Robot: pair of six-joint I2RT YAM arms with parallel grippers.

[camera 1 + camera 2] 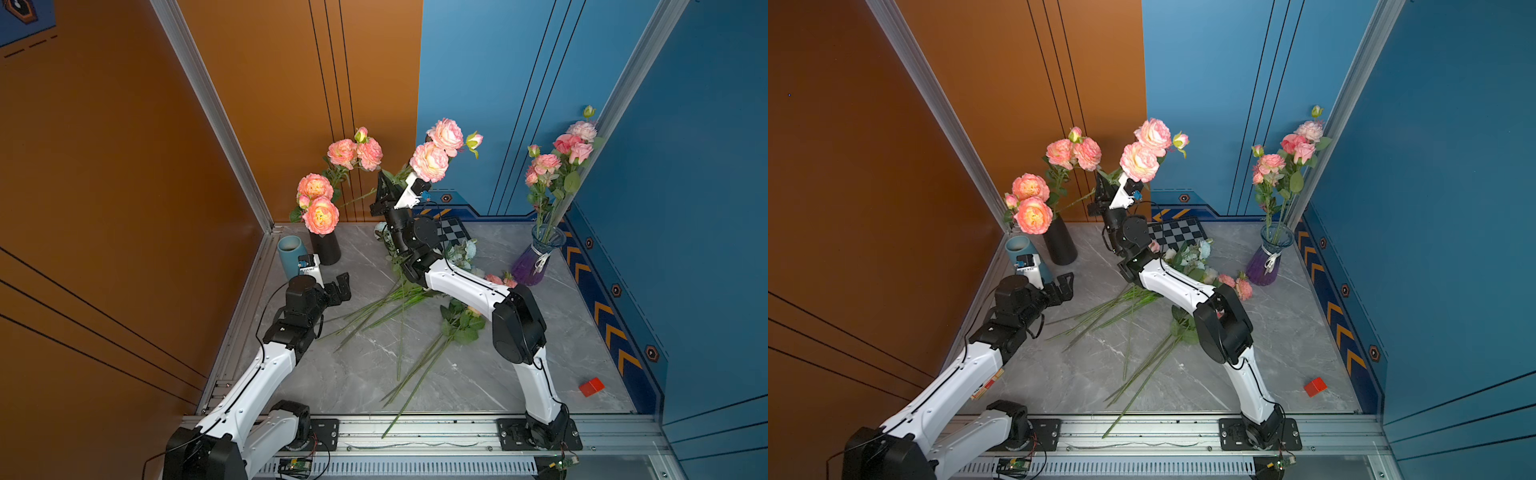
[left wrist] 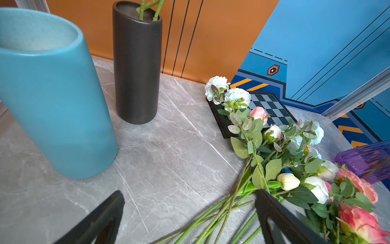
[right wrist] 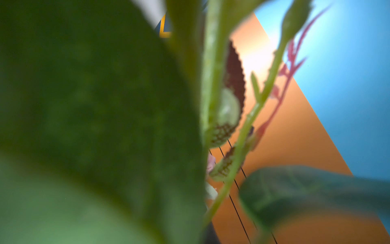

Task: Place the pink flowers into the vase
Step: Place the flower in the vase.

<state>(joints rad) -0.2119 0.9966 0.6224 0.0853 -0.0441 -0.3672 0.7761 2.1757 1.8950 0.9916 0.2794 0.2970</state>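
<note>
Fingers [image 2: 272,209] of your left gripper [image 2: 188,193] stand spread wide and empty well above the grey surface [image 2: 168,158]. They hover near the empty teal vase [image 2: 52,95] and beside the green stems [image 1: 374,309] of the bunch lying there, where loose pink flowers [image 2: 358,221] are mixed with white roses [image 2: 318,188] and pale blue sprays [image 2: 236,96]. Farther in and raised well clear of the surface, your right gripper [image 1: 386,180] has its fingers pressed together on the stem of the held pink flowers [image 1: 434,160]. These two full blooms and a bud ride high between the black vase [image 1: 325,247] and the purple glass vase [image 1: 536,262] in the far right corner, both already holding pink blooms. Leaves fill the right wrist view, so the pinch itself cannot be seen there. Which vase this stem is bound for cannot be told, though it sits closer to the black one. Expect these flowers to handle light but top-heavy: a thin, springy stem likely to swivel in a narrow pinch, and soft fabric petals that crush. Take each on bare stem below the lowest leaves, never by the head, and lead the cut end into the vase mouth.
</note>
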